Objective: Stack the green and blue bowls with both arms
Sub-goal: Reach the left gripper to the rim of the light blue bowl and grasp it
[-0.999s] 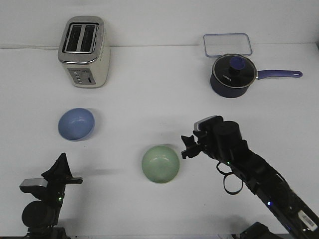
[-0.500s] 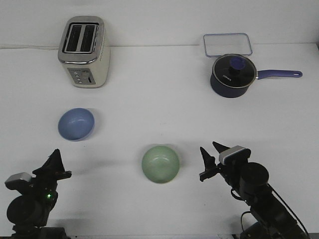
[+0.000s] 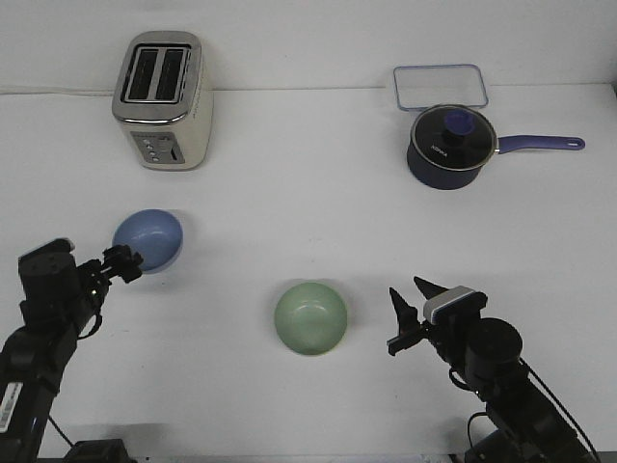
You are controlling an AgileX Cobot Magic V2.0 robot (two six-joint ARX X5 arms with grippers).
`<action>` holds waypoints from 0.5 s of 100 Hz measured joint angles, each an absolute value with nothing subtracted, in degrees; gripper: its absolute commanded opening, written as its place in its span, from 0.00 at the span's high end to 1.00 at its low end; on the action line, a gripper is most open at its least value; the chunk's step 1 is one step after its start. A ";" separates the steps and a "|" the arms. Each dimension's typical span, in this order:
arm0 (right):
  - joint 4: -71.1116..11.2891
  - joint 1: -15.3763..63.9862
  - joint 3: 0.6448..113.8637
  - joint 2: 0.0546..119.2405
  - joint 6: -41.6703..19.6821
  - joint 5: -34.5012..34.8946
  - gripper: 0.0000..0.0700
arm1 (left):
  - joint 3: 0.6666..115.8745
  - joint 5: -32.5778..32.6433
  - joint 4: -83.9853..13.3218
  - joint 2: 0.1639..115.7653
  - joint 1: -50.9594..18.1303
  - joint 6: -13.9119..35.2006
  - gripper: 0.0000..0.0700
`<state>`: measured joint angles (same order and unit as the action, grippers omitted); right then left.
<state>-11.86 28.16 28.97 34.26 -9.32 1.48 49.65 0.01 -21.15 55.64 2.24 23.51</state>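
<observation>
Reaching for the blue bowl [image 3: 147, 240] at frame left, left gripper [image 3: 123, 260] touches its near rim; clenched or not, cannot tell. Green bowl [image 3: 310, 317] sits lower centre on the bench [image 3: 308, 193]. Right gripper [image 3: 410, 307] hangs released beside it. Next: grasp blue, lift, carry to green.

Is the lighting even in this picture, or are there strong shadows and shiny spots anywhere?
Front view: the light is soft and even, and the white table looks almost flat. The green bowl and blue bowl cast only faint shadows. The toaster has a mild sheen on its metal top, and the saucepan lid shows slight reflections. Everything looks reasonably sharp; the left claw is a dark shape with little detail.
</observation>
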 measured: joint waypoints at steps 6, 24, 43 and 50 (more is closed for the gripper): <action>-12.21 28.16 28.97 34.26 -9.23 1.48 0.53 | 51.11 0.01 -20.97 58.65 2.24 23.24 0.05; -12.80 28.18 28.97 34.26 -9.17 1.48 0.53 | 52.34 -0.01 -21.04 65.89 3.75 23.18 0.05; -13.89 28.18 28.97 34.26 -8.56 1.50 0.53 | 52.34 -1.06 -20.58 72.20 6.52 22.81 0.06; -14.31 28.16 28.97 34.26 -8.34 1.52 0.53 | 52.34 -3.29 -19.64 74.54 7.57 22.79 0.06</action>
